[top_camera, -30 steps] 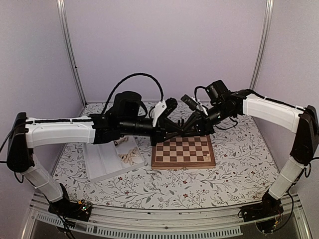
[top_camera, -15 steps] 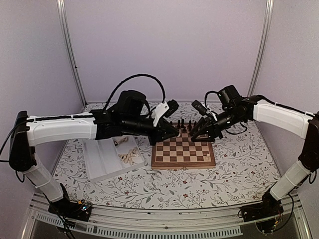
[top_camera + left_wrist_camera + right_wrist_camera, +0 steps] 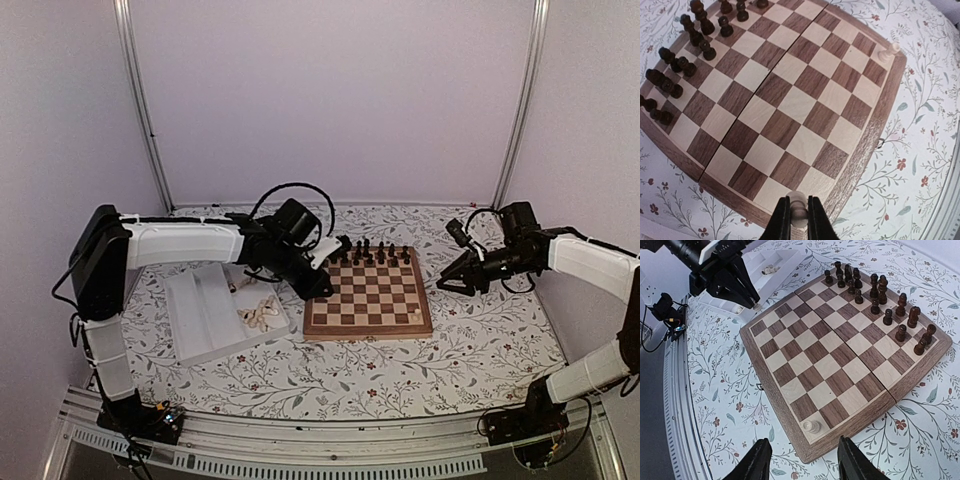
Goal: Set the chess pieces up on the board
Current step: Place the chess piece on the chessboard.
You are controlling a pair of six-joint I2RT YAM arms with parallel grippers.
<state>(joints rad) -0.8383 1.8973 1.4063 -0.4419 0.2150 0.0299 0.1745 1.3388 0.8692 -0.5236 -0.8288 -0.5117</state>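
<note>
The board (image 3: 372,300) lies mid-table with dark chessmen (image 3: 375,255) along its far rows. One pale chess piece (image 3: 412,316) stands on its near right corner square, seen close in the right wrist view (image 3: 811,426). My left gripper (image 3: 322,290) hovers over the board's left edge, shut on another pale chess piece (image 3: 798,209), which sits upright between the fingers. My right gripper (image 3: 452,281) hangs to the right of the board, open and empty (image 3: 805,465). More pale chess pieces (image 3: 260,318) lie in the white tray (image 3: 200,320).
The white compartment tray sits left of the board, close under the left arm. Dark chessmen (image 3: 675,65) crowd the far two rows (image 3: 880,300). Metal frame posts (image 3: 140,110) stand at the back corners. The flowered cloth (image 3: 480,340) covers the table.
The two grippers were close together above the board's far side. They have drawn apart: the right one opened and pulled back to the right, the left one swung down to the board's left edge.
</note>
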